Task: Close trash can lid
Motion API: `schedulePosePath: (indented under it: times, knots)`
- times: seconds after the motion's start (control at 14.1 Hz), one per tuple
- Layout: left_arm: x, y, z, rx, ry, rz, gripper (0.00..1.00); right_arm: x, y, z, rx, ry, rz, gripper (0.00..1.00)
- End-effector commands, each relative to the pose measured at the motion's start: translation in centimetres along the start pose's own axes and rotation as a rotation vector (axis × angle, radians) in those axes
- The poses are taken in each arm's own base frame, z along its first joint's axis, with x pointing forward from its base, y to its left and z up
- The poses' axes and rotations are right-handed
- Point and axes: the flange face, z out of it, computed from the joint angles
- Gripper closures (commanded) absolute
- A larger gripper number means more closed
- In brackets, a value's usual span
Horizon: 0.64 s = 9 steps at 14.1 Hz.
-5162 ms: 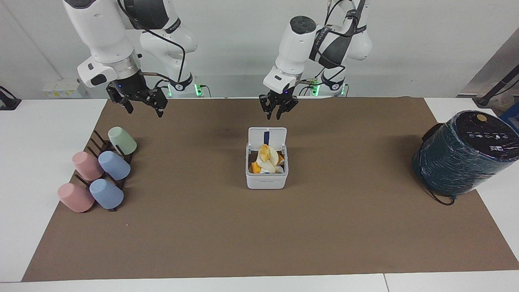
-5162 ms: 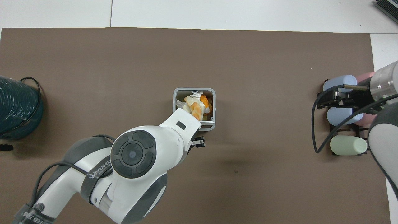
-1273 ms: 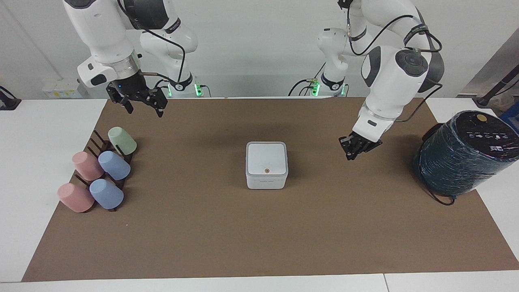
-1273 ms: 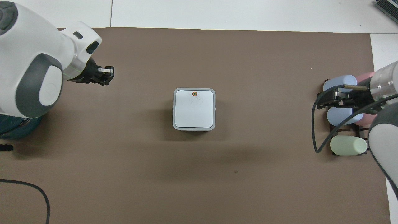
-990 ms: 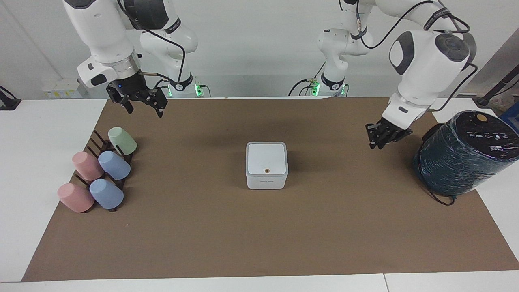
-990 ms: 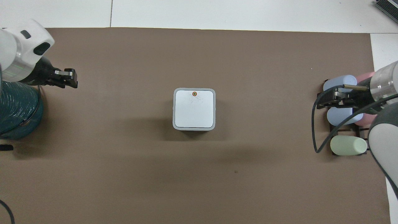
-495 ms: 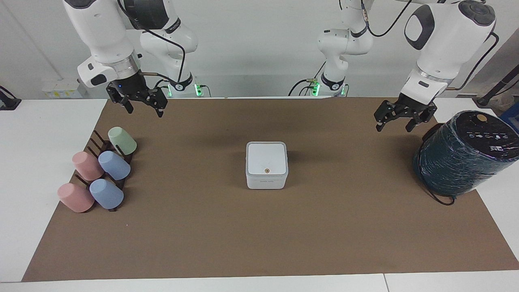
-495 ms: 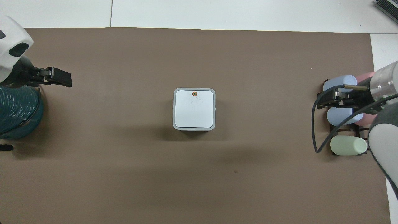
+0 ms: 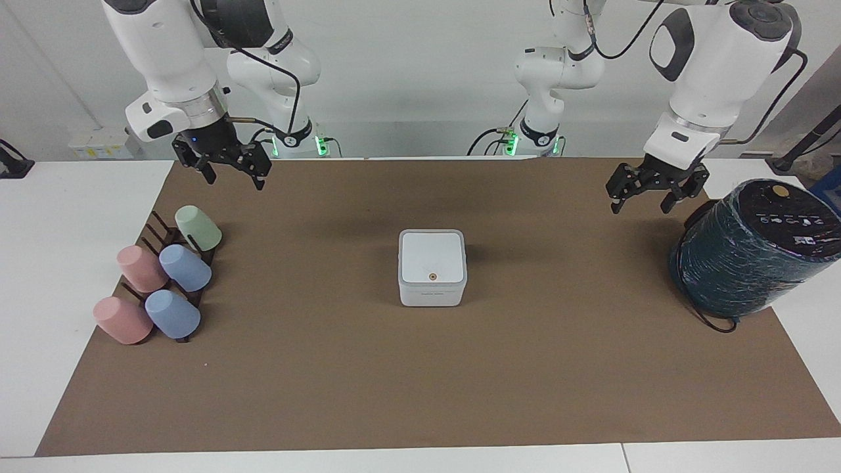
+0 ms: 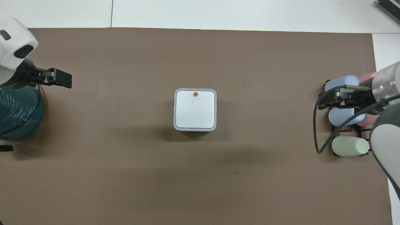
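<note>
The small white trash can stands mid-mat, and its rim shows in the overhead view. The lid lies flat and shut on it, orange-brown dot up; it also shows in the overhead view. My left gripper is open and empty in the air over the mat, beside the dark green cylinder and well apart from the can; in the overhead view it is at the mat's edge. My right gripper is open and empty, waiting over the cup rack.
A large dark green wrapped cylinder stands at the left arm's end of the table. A dark rack with several pastel cups lies at the right arm's end. A brown mat covers the table.
The lid, open five seconds ago, is shut. My left arm has drawn away from the can toward the cylinder, and its gripper has opened. The right arm has not moved.
</note>
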Motion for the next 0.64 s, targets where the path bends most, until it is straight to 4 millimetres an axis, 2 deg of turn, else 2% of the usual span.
schedulePosePath:
  times: [0.0,0.57]
  knots:
    - [-0.63,0.22,-0.36,0.019,-0.005,0.016,0.0,-0.17,0.37,0.04,0.009,-0.005,-0.019,0.0]
    - [-0.88,0.61,-0.32,-0.006,-0.011,0.016,0.0,-0.17,0.36,0.04,0.01,-0.006,-0.019,0.0]
